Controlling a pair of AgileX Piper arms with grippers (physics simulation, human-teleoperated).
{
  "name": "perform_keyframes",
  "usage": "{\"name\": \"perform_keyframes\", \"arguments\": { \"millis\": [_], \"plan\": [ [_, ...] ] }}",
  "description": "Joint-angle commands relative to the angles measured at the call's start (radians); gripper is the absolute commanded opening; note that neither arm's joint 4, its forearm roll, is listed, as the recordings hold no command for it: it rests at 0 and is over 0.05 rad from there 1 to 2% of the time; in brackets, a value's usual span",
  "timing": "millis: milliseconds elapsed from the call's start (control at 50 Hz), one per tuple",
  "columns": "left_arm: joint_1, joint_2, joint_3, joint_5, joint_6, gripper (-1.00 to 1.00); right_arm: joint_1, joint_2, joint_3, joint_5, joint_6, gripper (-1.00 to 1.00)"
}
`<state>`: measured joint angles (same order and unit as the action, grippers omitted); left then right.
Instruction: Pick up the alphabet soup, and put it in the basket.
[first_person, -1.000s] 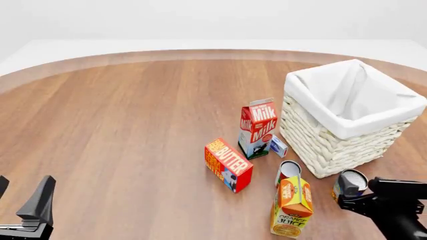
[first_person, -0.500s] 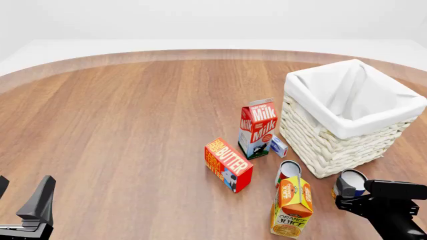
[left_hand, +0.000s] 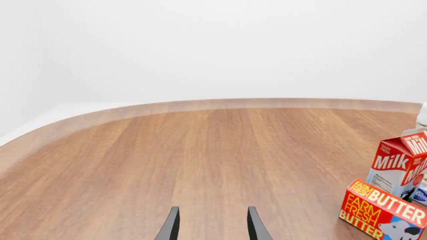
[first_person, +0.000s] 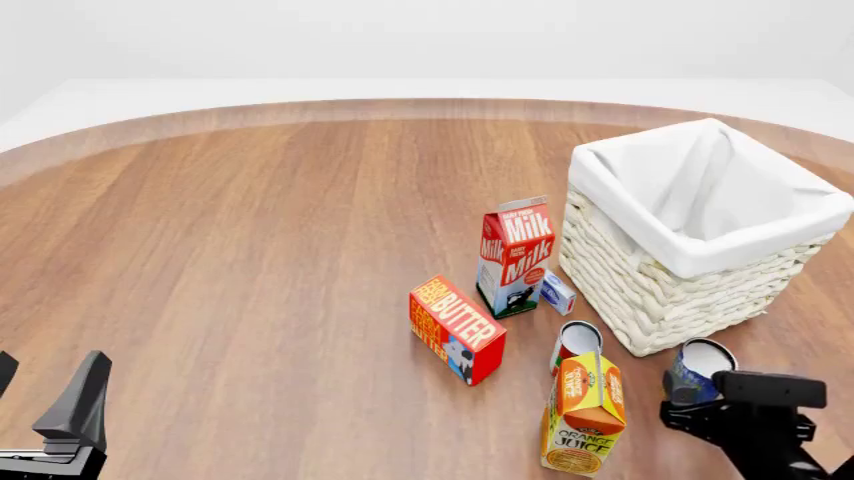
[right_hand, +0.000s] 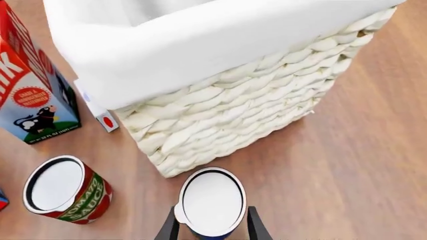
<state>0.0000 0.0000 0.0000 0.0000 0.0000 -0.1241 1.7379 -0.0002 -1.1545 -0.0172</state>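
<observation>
Right gripper (right_hand: 210, 227) flanking cylindrical alphabet soup (right_hand: 212, 202), woven basket (right_hand: 267, 115) near

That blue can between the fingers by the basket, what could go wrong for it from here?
The alphabet soup sits between the right gripper's fingers, right beside the basket wall; lifted too low, it might bump the rim. The red-labelled can and orange juice carton stand close, so a sideways swing could topple them.

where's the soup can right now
In the front view the soup can stands on the table near the right edge, just in front of the basket, between the right gripper fingers, right of the juice carton.
</observation>
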Motion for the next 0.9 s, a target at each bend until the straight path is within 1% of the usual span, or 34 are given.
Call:
{"name": "perform_keyframes", "arguments": {
  "millis": [20, 400, 420, 700, 760, 900],
  "plan": [
    [0.000, 0.000, 0.000, 0.000, 0.000, 1.00, 0.000, 0.079, 0.000, -0.059, 0.006, 1.00],
    [0.000, 0.000, 0.000, 0.000, 0.000, 1.00, 0.008, 0.119, -0.001, -0.065, 0.020, 1.00],
    [0.000, 0.000, 0.000, 0.000, 0.000, 1.00, 0.010, 0.118, -0.001, -0.065, 0.023, -1.00],
    [0.000, 0.000, 0.000, 0.000, 0.000, 1.00, 0.002, 0.092, 0.000, -0.064, 0.012, -1.00],
    [0.000, 0.000, 0.000, 0.000, 0.000, 1.00, -0.003, 0.063, 0.000, -0.044, 0.012, -1.00],
    [0.000, 0.000, 0.000, 0.000, 0.000, 1.00, -0.002, -0.029, 0.000, 0.033, 0.011, -1.00]
  ]
}}
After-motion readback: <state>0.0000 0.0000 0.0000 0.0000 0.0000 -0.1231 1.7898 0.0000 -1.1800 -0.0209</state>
